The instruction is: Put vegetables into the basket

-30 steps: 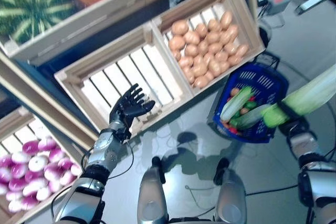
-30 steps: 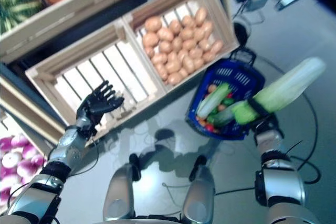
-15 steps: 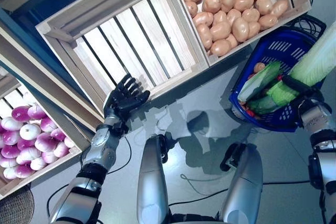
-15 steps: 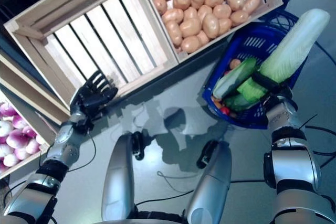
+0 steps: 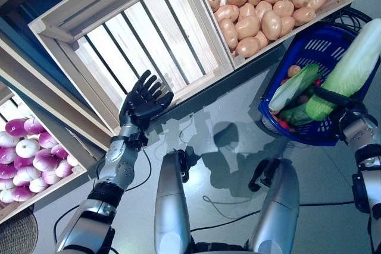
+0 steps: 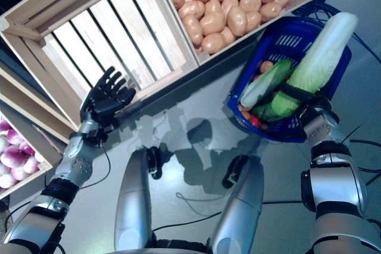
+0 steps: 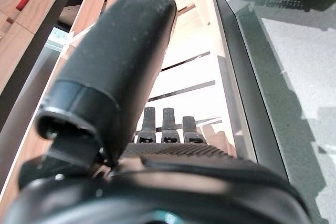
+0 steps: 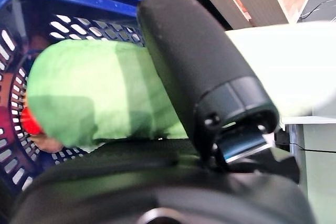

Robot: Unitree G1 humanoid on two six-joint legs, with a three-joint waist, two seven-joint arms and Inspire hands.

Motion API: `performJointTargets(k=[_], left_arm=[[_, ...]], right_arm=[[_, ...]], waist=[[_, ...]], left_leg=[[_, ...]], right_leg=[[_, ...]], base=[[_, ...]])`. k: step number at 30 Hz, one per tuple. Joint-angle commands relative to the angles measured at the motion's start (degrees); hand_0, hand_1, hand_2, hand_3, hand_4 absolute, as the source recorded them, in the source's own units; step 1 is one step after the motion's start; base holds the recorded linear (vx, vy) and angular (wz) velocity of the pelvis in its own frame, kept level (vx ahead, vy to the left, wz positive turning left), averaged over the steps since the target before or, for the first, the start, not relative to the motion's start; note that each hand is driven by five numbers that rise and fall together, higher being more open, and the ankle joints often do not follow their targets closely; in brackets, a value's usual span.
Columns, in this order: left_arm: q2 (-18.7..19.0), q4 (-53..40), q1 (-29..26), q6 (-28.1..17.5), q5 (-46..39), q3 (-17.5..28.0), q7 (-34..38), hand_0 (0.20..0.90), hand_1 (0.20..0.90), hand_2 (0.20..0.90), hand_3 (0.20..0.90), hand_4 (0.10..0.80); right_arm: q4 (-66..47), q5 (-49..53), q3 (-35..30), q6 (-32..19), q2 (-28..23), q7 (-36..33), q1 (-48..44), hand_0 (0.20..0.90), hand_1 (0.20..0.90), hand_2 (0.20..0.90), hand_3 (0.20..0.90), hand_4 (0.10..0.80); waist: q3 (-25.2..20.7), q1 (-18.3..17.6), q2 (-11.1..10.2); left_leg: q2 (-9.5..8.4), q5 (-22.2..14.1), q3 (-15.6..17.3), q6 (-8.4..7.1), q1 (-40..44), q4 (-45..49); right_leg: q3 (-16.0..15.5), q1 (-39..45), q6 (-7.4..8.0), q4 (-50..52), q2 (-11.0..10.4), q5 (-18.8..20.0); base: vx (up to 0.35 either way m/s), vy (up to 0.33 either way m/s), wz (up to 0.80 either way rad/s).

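My right hand is shut on a long pale green cabbage and holds it tilted over the blue basket on the floor. In the right wrist view the thumb lies across the cabbage's green end, with the basket's wall behind it. The basket holds another long green and white vegetable and small red and orange ones. My left hand is open and empty, fingers spread, at the front edge of an empty wooden crate; its fingers show straight in the left wrist view.
A crate of potatoes stands just behind the basket. A lower shelf crate of purple and white round vegetables is at the left. Grey floor lies between the stand and the basket.
The right hand has brought the cabbage a little further over the basket. The left hand has come down towards the empty crate's edge. The camera has shifted a little.
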Motion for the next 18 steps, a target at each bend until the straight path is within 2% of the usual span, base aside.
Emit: performJointTargets(k=[1,4,8,16,18], left_arm=[[4.1,-3.8,-1.6,-7.2,-2.1,0.2,-2.5,0.9,0.9,0.9,0.9,0.8],[4.0,-3.6,-1.2,-7.6,-2.3,0.2,-3.1,0.9,0.9,0.9,0.9,0.8],[4.0,-3.4,-1.1,-7.6,-2.5,0.4,-3.5,0.9,0.9,0.9,0.9,0.8],[3.7,-3.3,-1.6,-7.3,-2.6,1.1,-3.5,0.9,0.9,0.9,0.9,0.8],[3.4,-3.2,-1.5,-7.2,-2.0,1.3,-3.1,0.9,0.9,0.9,0.9,0.8]], right_arm=[[0.5,-1.2,0.2,-2.9,-5.6,2.7,-3.3,0.9,0.9,0.9,0.9,0.8],[0.8,-0.9,-0.2,-2.4,-5.4,3.8,-2.6,0.9,0.9,0.9,0.9,0.8],[0.8,-1.4,-0.2,-2.1,-4.8,4.7,-1.5,0.9,0.9,0.9,0.9,0.8],[0.1,-0.9,-0.7,-2.0,-3.6,4.8,-0.5,0.9,0.9,0.9,0.9,0.8],[-0.3,-0.8,-0.9,-2.0,-2.5,5.1,1.1,0.9,0.9,0.9,0.9,0.8]], waist=[[-3.6,0.9,-0.2],[-4.1,0.9,-0.3],[-5.1,1.3,-0.9],[-7.1,2.3,-2.2],[-8.3,2.5,-2.7]], left_leg=[[1.07,-6.7,1.4,0.02,9.4,-4.6],[1.19,-4.9,2.3,-0.01,11.9,-8.8],[1.2,-1.0,3.8,-0.31,16.9,-16.9],[0.12,5.0,5.9,-0.71,25.5,-29.7],[-0.32,7.6,6.9,-0.87,29.8,-35.4]], right_leg=[[2.0,6.3,-0.61,-7.8,1.6,2.7],[1.4,8.6,-0.44,-10.7,2.1,3.9],[-1.0,13.8,-0.15,-16.8,2.6,6.2],[-5.9,22.9,0.09,-28.1,3.6,10.1],[-7.7,27.5,0.32,-33.8,4.7,11.9]], base=[[0.053,0.001,0.0],[0.041,0.01,0.02],[0.054,0.017,-0.01],[0.028,0.002,-0.04],[0.034,-0.009,0.01]])
